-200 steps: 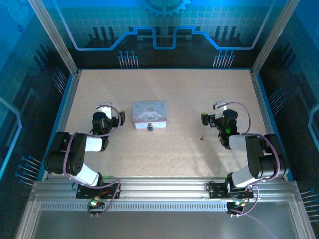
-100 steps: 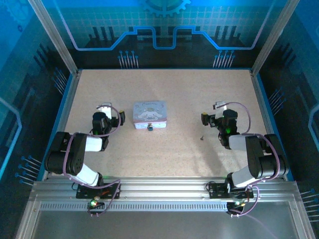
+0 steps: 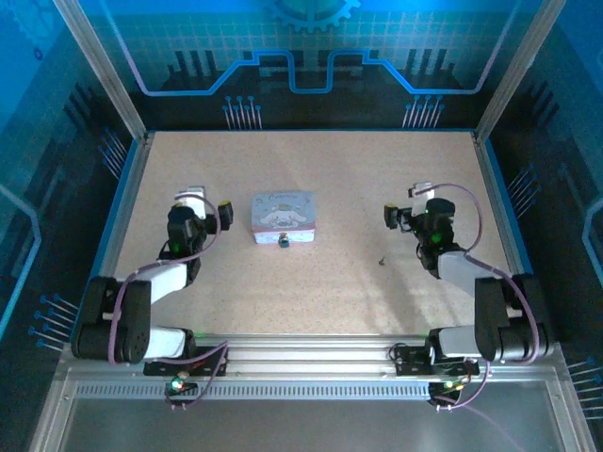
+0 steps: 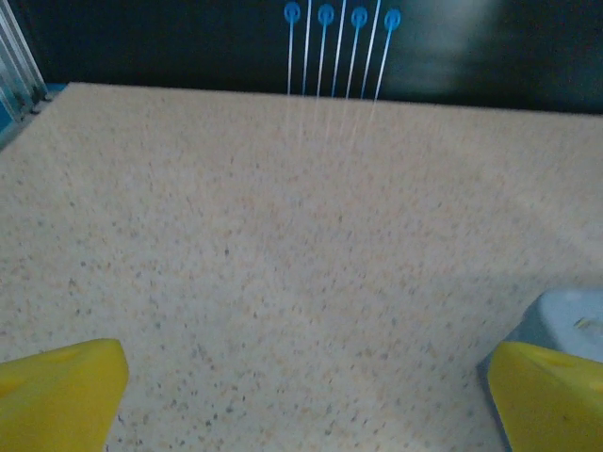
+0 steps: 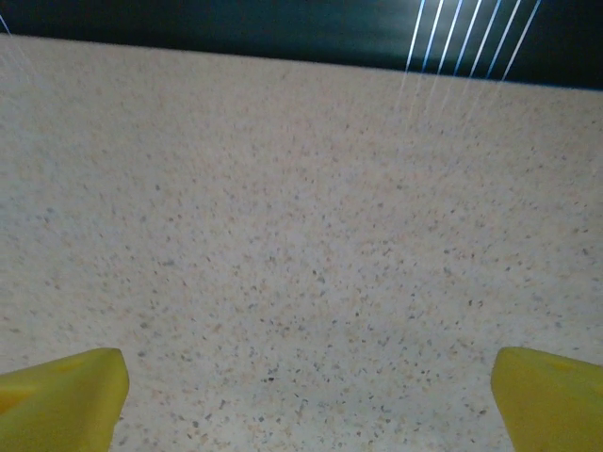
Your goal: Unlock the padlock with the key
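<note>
Padlock [image 3: 283,241] sits at near edge of tin [image 3: 282,211], key [image 3: 381,261] orientation indiscernible.

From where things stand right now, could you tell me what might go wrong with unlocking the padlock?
The key is a speck flat on the table, so the open right gripper might slip off it. The padlock sits at the near edge of the tin box, so the open left gripper might shove the tin box instead.

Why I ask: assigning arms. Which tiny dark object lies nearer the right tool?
The key, alone right of centre; the padlock sits at the tin's near edge.
</note>
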Available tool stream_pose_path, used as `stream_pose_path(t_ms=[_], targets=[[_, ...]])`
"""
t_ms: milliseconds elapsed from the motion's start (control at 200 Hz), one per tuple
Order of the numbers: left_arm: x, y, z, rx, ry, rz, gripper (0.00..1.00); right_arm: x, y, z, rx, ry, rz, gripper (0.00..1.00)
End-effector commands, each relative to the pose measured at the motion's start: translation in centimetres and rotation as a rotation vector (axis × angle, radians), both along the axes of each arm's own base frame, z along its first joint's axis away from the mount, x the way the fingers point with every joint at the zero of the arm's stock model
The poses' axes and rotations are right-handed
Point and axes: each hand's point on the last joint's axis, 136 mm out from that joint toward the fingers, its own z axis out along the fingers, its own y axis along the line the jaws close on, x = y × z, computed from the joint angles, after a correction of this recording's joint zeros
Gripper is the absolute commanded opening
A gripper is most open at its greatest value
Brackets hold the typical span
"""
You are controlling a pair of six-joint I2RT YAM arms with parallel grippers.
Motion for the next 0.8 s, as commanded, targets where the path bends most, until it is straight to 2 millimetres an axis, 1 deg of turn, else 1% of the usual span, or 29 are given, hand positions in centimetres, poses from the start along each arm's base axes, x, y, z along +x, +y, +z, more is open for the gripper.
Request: stream_pose_path(t_ms=[0,10,40,120,180,250,300,340,370,380,390,470,620,690,795], targets=[[-0.3,0.1,2.9,-0.096,0.008,0.024,0.99,-1.4,-0.6,0.7,0.009,0.095,-0.043,1.00],[-0.4,0.0,2.9,-0.106,0.019,0.027,0.99,-1.6,-0.7,0.7,0.009,0.106,-0.045,1.00],[-0.4,0.0,3.8,-0.148,0.016,0.037,0.99,-2.0,-0.7,1.1,0.012,0.125,-0.053,1.00],[-0.7,-0.3,5.2,-0.280,0.048,0.068,0.99,-3.2,-0.7,2.1,0.032,0.181,-0.081,1.00],[-0.9,-1.3,5.9,-0.376,0.081,0.044,0.99,-4.2,-0.4,2.7,0.055,0.233,-0.095,1.00],[-1.0,-3.7,6.9,-0.465,0.118,-0.053,0.99,-5.5,-0.1,3.1,0.086,0.320,-0.120,1.00],[-1.2,-5.4,7.5,-0.492,0.135,-0.103,0.99,-6.3,0.6,3.2,0.087,0.380,-0.116,1.00],[-1.3,-7.0,8.0,-0.496,0.141,-0.148,0.99,-6.9,1.2,3.0,0.075,0.426,-0.113,1.00],[-1.5,-8.3,8.3,-0.494,0.144,-0.179,0.99,-7.6,1.7,2.3,0.058,0.471,-0.102,1.00],[-1.5,-8.7,8.3,-0.492,0.146,-0.192,0.99,-7.4,2.0,2.9,0.057,0.463,-0.095,1.00],[-1.6,-9.2,8.4,-0.491,0.148,-0.203,0.99,-7.4,2.2,3.0,0.052,0.468,-0.091,1.00],[-1.9,-12.1,9.2,-0.483,0.158,-0.274,0.99,-8.4,3.9,2.3,0.009,0.550,-0.052,0.98],[-2.4,-16.5,9.8,-0.519,0.176,-0.373,0.99,-10.5,6.5,0.4,-0.046,0.712,-0.002,0.89],[-2.8,-18.3,9.9,-0.532,0.178,-0.413,0.99,-11.5,7.3,-0.6,-0.058,0.768,0.010,0.86],[-3.2,-20.4,9.0,-0.552,0.198,-0.450,0.99,-12.7,7.7,-2.3,-0.080,0.836,0.015,0.82]])
